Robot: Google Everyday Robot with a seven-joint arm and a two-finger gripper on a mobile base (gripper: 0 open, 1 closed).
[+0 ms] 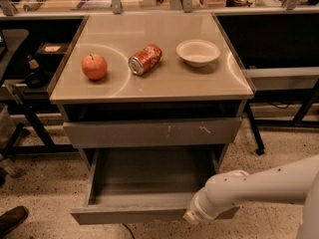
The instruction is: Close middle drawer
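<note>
The middle drawer (144, 180) is a wide, shallow grey drawer, pulled far out of the cabinet, and its grey box interior is empty. Its plain front panel (129, 214) faces the camera near the bottom of the view. My white arm comes in from the lower right. My gripper (191, 216) is at the arm's tip, against the right part of the drawer's front panel. Above the open drawer sits a closed grey drawer front with pale scratch marks (149, 132).
On the cabinet top (149, 86) lie a red apple (94, 66), a red can on its side (145, 59) and a white bowl (198, 52). Dark tables with metal legs stand on both sides. A shoe (12, 219) is on the floor at lower left.
</note>
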